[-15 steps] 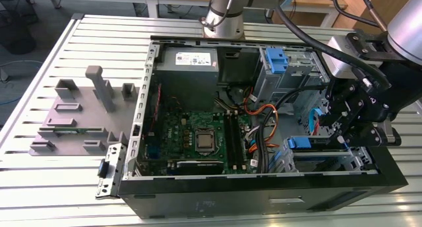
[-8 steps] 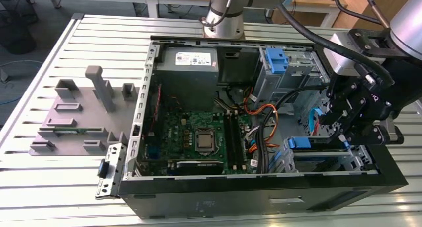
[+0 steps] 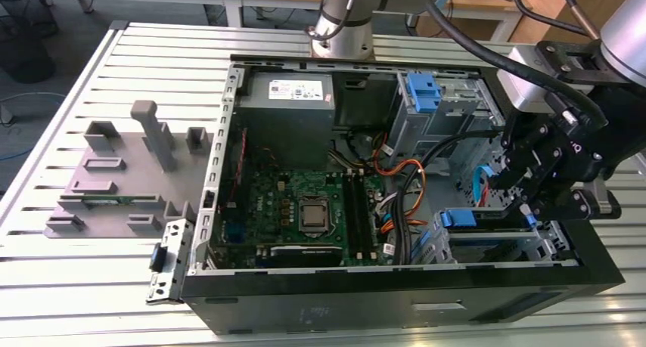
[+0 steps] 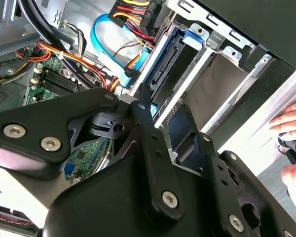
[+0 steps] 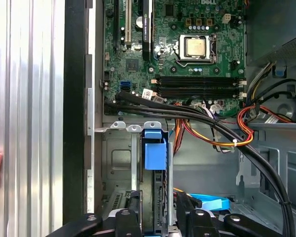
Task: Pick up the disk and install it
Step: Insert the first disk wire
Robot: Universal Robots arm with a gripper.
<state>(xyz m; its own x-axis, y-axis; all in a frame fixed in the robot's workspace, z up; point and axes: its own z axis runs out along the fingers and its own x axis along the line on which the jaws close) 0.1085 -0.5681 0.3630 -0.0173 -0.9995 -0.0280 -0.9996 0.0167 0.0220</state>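
Observation:
The disk (image 5: 154,154) stands on edge in a slot of the metal drive cage (image 5: 119,163), its blue carrier tab at the end away from my gripper. In the exterior view the disk (image 3: 459,218) sits in the cage at the case's front corner on the exterior view's right. My gripper (image 5: 158,201) straddles the disk's rear end, open, with a thin gap on one side. In the second wrist view one black finger (image 4: 144,101) stands beside the disk's edge (image 4: 164,66).
The open computer case holds a green motherboard (image 3: 302,203), a grey power-supply box (image 3: 287,94), a bare blue clip (image 3: 424,90) in the upper bay and loose black and orange cables (image 3: 404,181). A grey fixture plate (image 3: 121,181) lies beside the case. A person's hand (image 4: 291,123) rests outside it.

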